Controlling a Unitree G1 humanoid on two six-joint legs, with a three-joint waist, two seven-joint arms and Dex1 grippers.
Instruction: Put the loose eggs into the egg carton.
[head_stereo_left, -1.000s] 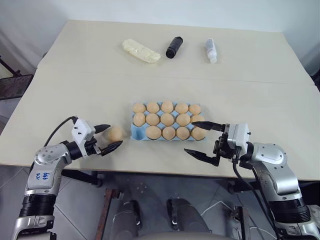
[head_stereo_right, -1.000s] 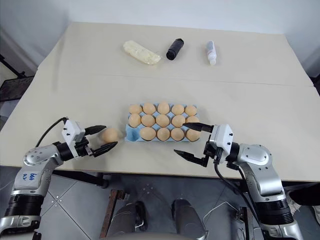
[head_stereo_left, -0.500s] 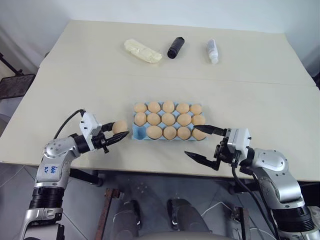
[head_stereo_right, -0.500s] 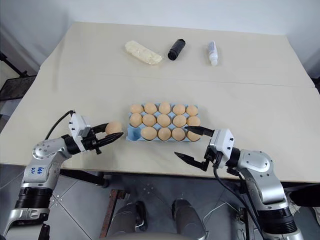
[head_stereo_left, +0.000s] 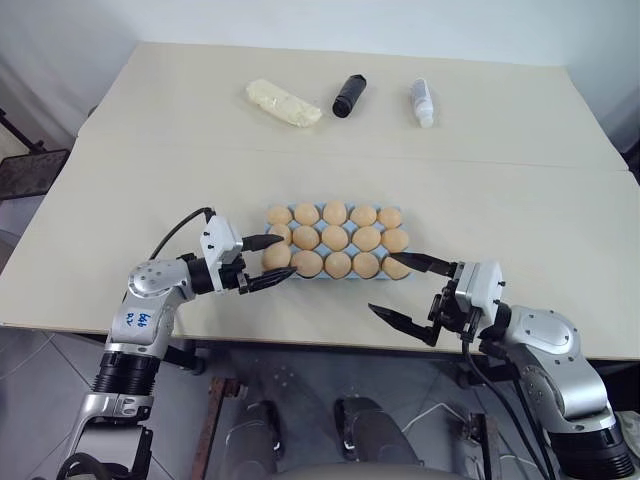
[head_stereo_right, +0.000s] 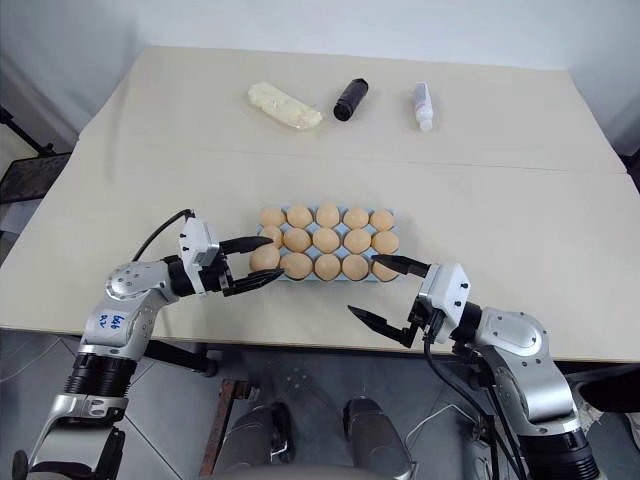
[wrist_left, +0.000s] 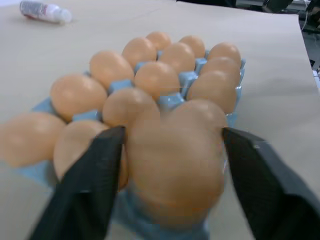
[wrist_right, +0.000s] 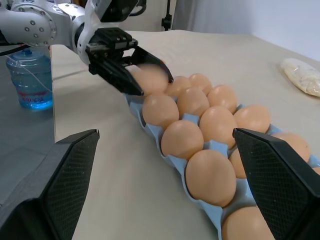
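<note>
The egg carton (head_stereo_left: 335, 242) sits mid-table, its blue cups filled with tan eggs, and the last loose egg (head_stereo_left: 276, 256) is at the near-left corner cup, at about eight o'clock on the tray. The left gripper (head_stereo_left: 271, 262) brackets that egg with fingers a little apart — whether they grip it or have just let go, I cannot tell. The right gripper (head_stereo_left: 410, 292) hangs wide and empty off the five o'clock corner; I'd judge the job all but finished.
</note>
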